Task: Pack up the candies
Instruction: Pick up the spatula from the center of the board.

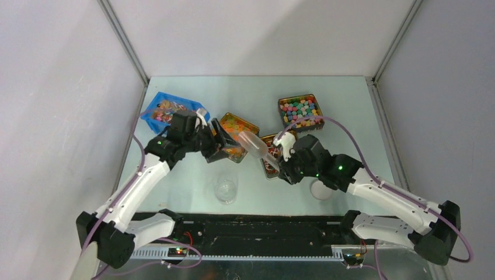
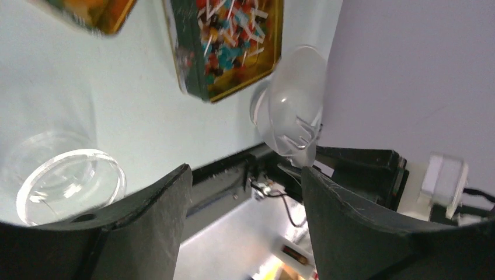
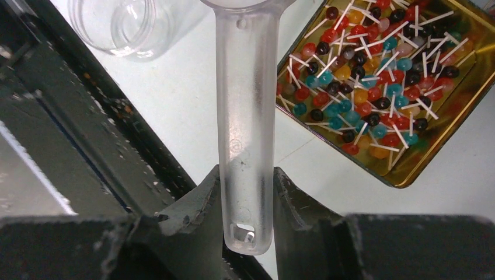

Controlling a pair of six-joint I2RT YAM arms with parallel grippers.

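Note:
The candies are tiny lollipops with white sticks, lying in a gold tin. This tin also shows in the left wrist view and, partly hidden by my right gripper, in the top view. My right gripper is shut on the handle of a clear plastic scoop. The scoop's bowl hangs between the two grippers, left of the tin. My left gripper is open and empty, close to the scoop bowl. A clear open jar stands in front of both grippers.
A tin of orange sweets lies under my left gripper. A tin of mixed coloured sweets stands at the back right, and a blue tray at the back left. A white lid lies by the right arm.

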